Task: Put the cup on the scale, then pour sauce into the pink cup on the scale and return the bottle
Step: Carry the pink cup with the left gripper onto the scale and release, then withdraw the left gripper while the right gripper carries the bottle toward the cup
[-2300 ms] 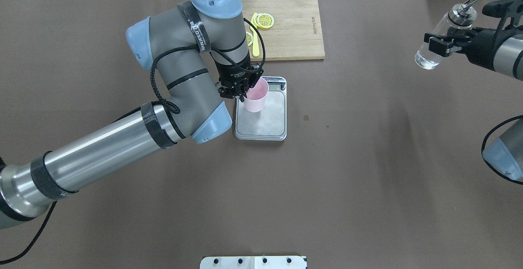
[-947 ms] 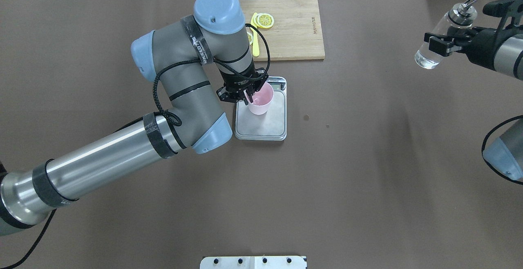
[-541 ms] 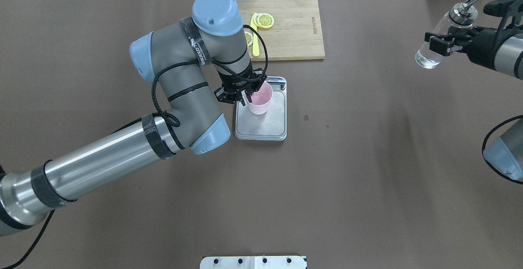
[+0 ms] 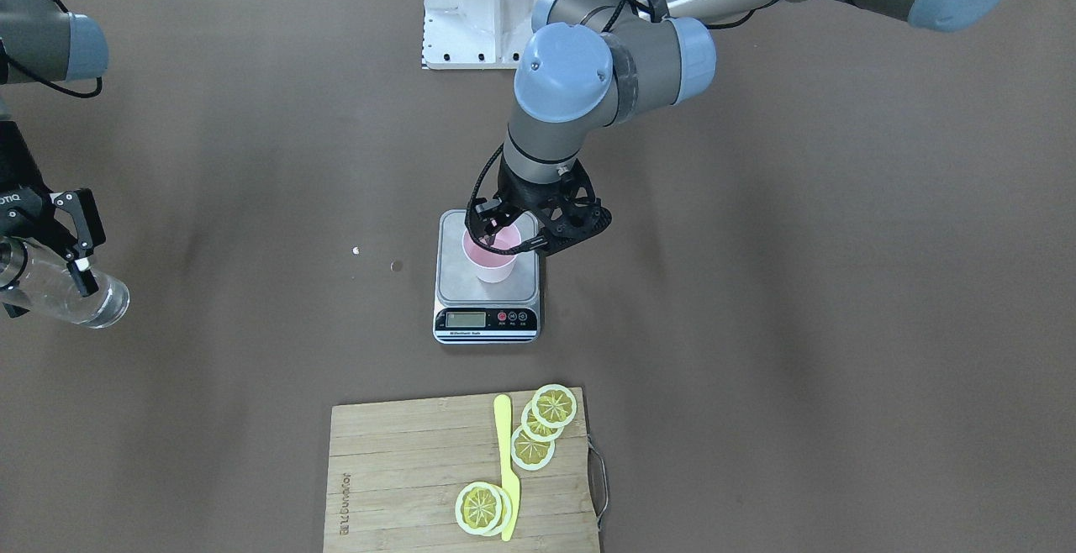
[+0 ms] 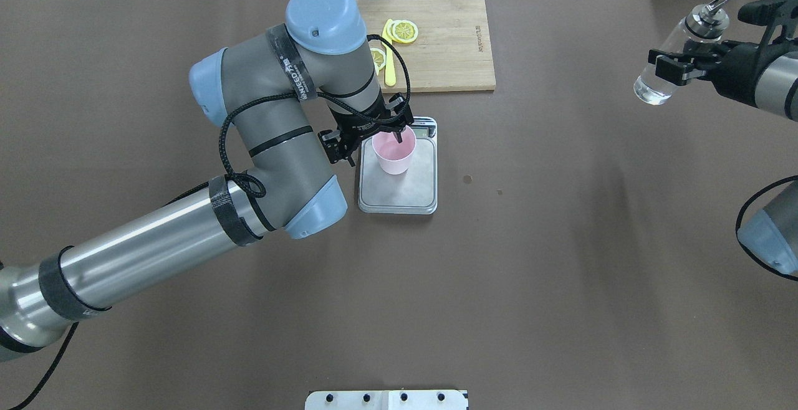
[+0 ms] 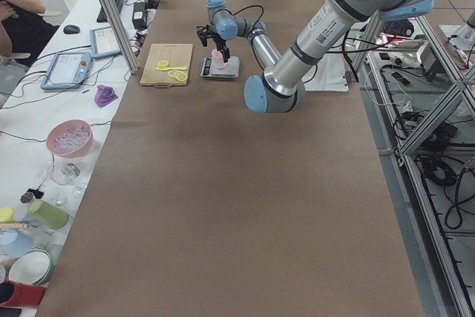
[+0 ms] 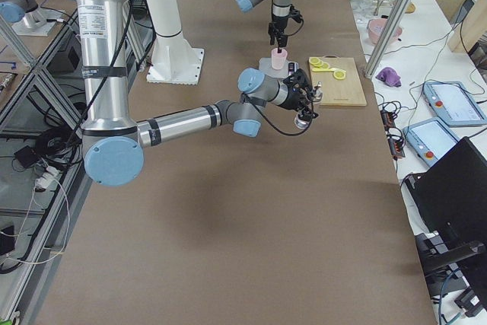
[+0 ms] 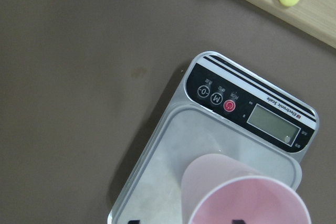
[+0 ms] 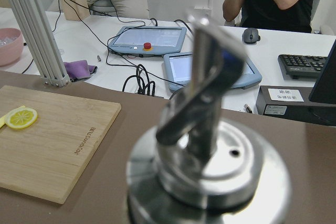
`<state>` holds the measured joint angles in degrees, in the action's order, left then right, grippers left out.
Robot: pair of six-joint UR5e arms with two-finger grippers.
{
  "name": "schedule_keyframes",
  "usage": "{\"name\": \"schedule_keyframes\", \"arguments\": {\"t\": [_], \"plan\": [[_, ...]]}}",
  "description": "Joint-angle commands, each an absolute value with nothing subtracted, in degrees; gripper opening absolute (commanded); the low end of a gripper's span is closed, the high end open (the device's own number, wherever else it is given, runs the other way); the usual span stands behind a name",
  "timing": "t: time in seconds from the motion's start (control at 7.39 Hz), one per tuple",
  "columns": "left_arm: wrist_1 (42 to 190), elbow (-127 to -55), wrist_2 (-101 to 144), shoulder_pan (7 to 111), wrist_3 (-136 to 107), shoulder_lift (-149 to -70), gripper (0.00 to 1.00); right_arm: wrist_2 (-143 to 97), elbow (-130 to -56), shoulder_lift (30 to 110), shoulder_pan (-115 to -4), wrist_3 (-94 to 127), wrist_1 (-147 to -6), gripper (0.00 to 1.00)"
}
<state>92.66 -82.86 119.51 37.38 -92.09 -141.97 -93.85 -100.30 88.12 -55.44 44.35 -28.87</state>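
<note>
1. Standing upright on the scale [image 5: 405,189], near its display end, you have the cup [image 5: 394,157]; the left wrist view crops its rim.
2. Left gripper [image 5: 375,146]: fingers spread, straddling the cup's wall, tips barely showing.
3. Right gripper [image 5: 676,67]: clamped on the tilted bottle [image 5: 651,86], well apart from the scale.
4. Sauce [image 5: 647,94]: a little, pooled at the bottle's low end.
5. LCD [image 8: 270,123]: you cannot read any digits.
6. Right wrist view: the blurred cap [image 9: 205,166], with the cutting board and desk behind.

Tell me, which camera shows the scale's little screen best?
The left wrist view: the screen of the scale sits large and unblocked. The front-facing view shows it small but clear; the overhead, small beside the cup; both side views, too tiny to make out; the right wrist view misses it.
</note>
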Motion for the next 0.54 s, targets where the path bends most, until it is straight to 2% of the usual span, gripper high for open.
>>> {"name": "schedule_keyframes", "arguments": {"t": [0.0,0.41], "plan": [[92.29,-88.48,120.15,39.63,-91.93,-138.71,0.99,-93.61,-101.33,86.5,-55.37,44.38,-32.05,0.0],[91.23,-95.78,124.52,46.47,-82.48,-130.73,0.99,-88.54,-106.07,82.37,-52.93,43.69,-43.65,0.0]]}}
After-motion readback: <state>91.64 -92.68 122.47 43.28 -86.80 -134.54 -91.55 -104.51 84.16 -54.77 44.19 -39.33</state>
